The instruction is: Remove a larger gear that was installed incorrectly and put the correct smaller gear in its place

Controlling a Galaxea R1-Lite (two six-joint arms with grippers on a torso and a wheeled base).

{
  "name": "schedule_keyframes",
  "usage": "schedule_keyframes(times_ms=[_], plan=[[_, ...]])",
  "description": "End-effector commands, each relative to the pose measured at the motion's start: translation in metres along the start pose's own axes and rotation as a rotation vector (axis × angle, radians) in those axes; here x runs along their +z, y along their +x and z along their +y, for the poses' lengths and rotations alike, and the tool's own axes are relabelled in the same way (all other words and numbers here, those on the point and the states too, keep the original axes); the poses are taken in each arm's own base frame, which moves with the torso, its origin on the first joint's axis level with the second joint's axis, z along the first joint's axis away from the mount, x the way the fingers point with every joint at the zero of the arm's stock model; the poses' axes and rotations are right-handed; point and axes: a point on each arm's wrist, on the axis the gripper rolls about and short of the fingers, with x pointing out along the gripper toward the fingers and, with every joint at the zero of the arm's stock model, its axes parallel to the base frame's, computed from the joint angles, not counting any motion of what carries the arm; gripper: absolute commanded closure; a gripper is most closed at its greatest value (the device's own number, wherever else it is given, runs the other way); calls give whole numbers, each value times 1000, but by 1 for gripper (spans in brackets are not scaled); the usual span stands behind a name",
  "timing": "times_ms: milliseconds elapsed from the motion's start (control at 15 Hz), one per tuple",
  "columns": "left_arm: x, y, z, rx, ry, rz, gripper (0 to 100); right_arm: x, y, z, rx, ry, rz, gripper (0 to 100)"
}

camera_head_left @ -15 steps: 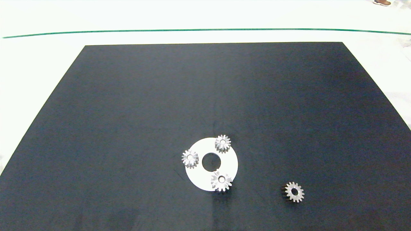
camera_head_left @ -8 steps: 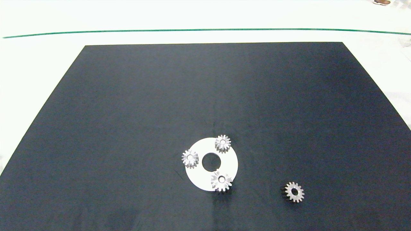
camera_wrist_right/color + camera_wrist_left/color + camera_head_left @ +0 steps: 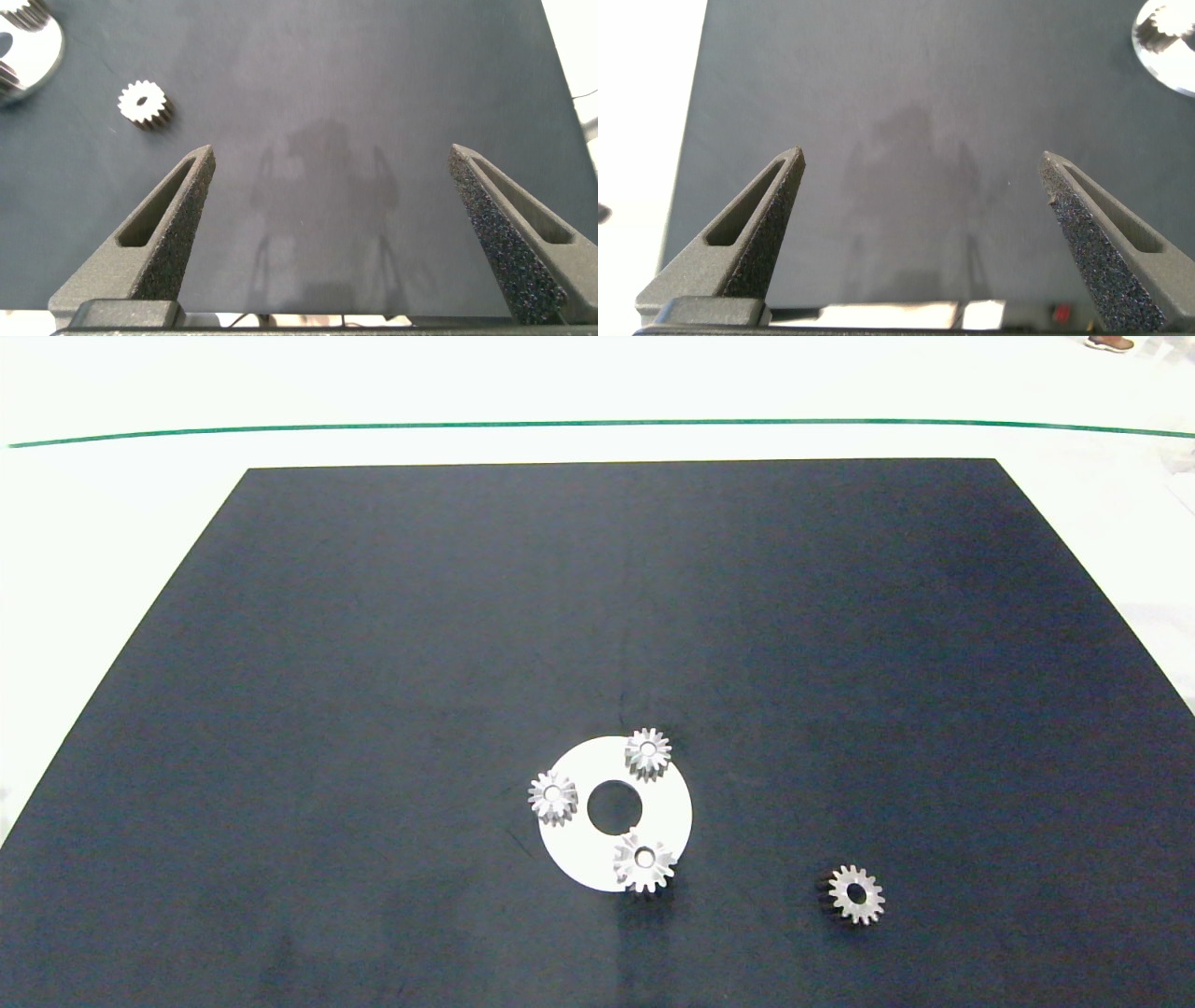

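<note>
So the larger gear (image 3: 644, 864) sits on the near edge of the white disc (image 3: 672, 803), with two small gears (image 3: 647, 752) beside it. The smaller gear (image 3: 856, 894) lies loose on the black mat (image 3: 373, 663), off to the right. Biggest risk I'd say: grabbing a wrong lookalike gear. Left gripper (image 3: 922, 173) and right gripper (image 3: 332, 168) both hover wide open, empty, nowhere near either gear.

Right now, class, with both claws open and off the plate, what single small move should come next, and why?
Probably bring the right claw, open over bare mat, toward the gears. The larger one sits on the white disc and must come off before the smaller gear, lying loose on the mat near the open right claw, goes on.
</note>
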Motion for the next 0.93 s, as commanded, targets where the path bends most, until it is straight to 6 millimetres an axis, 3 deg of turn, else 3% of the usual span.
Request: schedule_keyframes(times_ms=[67,267,400,667,933], plan=[[99,31,8,0,120,218,0,42,14,-1,7,-37,78,0],[147,69,14,27,127,277,0,62,37,-1,21,-115,166,0],[166,87,17,37,123,389,0,87,65,0,64,-140,231,0],[173,84,18,39,123,395,0,123,117,20,270,-232,326,0],[175,63,18,60,115,310,0,154,124,57,567,-400,414,0]])
